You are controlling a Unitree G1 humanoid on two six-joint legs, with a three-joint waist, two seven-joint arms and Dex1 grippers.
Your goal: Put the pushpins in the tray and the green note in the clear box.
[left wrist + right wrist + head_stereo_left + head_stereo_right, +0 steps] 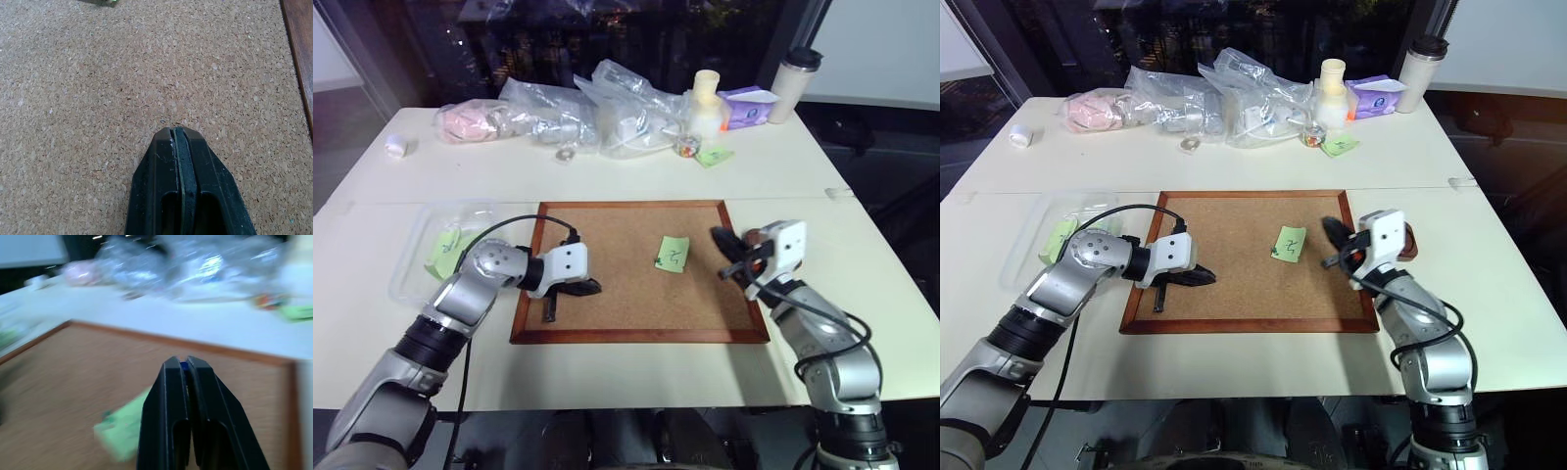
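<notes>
Sitting at the far left of the tabletop (803, 166), the clear box (411, 269) is holding a couple of other green papers. Just beside it, over the left part of the cork board (636, 304), the left jaws are pressing together on nothing, their tips hanging low over bare cork. The green note (673, 253) is lying near the board's middle, apart from both arms; whether a pin is fixing it down I cannot tell. To its right, the right jaws are clenching on a small blue bit at their tips, most likely a pushpin (183, 365), and are pointing about level above the board's right side. The tray (1411, 245) is peeking out just behind that arm, beside the frame.

The pin step seems to be in hand: the pushpin is waiting to go to the tray. The next move is calling for the right jaws to swing over the tray, drop low inside its rim, then release, since so tiny a thing could bounce out. The note is waiting for the box afterwards.
</notes>
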